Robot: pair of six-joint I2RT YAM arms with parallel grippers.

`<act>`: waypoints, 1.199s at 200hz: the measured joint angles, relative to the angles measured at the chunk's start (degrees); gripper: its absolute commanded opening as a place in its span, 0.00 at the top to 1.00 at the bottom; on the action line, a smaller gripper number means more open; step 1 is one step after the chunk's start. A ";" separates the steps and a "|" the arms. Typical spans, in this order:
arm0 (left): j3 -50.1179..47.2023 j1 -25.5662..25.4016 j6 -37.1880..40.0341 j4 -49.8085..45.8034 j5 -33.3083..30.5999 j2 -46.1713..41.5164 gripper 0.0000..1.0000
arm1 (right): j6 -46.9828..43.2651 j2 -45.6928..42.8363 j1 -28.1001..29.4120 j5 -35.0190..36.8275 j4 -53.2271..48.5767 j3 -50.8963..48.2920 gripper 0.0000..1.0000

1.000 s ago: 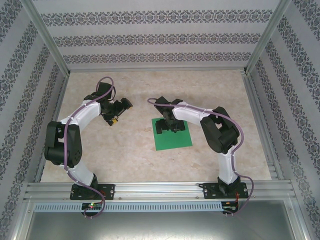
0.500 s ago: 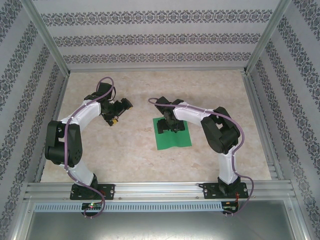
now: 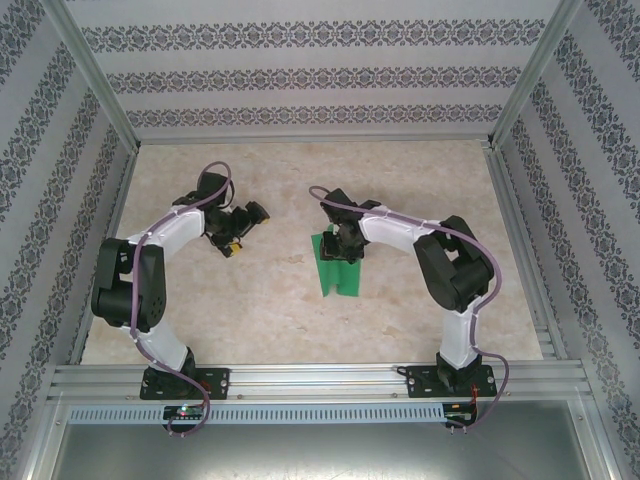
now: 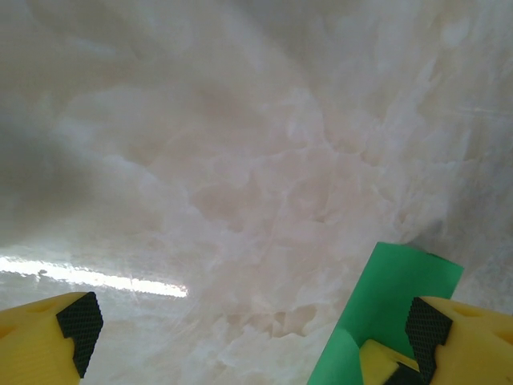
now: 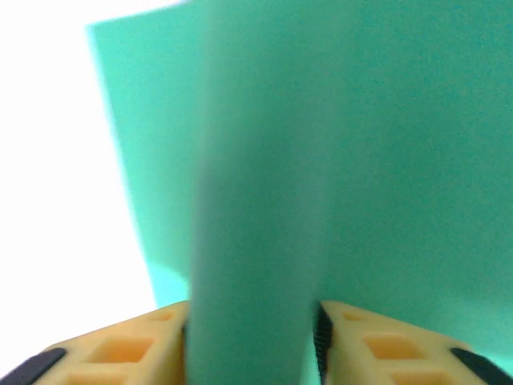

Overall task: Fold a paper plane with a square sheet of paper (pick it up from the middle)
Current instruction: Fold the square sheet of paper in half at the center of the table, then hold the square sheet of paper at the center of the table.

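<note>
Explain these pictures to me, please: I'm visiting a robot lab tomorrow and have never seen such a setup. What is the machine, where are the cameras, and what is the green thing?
These are two white robot arms bolted at the near edge of a marbled table. The wide picture comes from a fixed camera above and behind them. The other two come from cameras on the wrists, looking out past yellow fingers. On the table lies a square sheet of paper, bright green. The right gripper pinches a raised ridge of it between its fingers. The left gripper is open, holds nothing, and hovers apart from the paper.
</note>
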 measured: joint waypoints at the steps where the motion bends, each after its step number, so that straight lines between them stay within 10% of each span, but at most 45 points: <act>1: -0.07 -0.02 -0.02 0.09 0.07 0.00 0.01 | 0.13 -0.22 0.00 -0.55 0.55 -0.20 0.62; 77: -7.26 -1.09 -3.63 12.81 3.65 -1.44 0.06 | 11.21 -2.89 -1.14 -20.63 28.50 -4.81 0.62; 240: -8.44 -7.28 -4.00 22.84 12.09 3.76 0.38 | 5.68 0.74 -2.27 -12.85 20.96 -5.20 0.43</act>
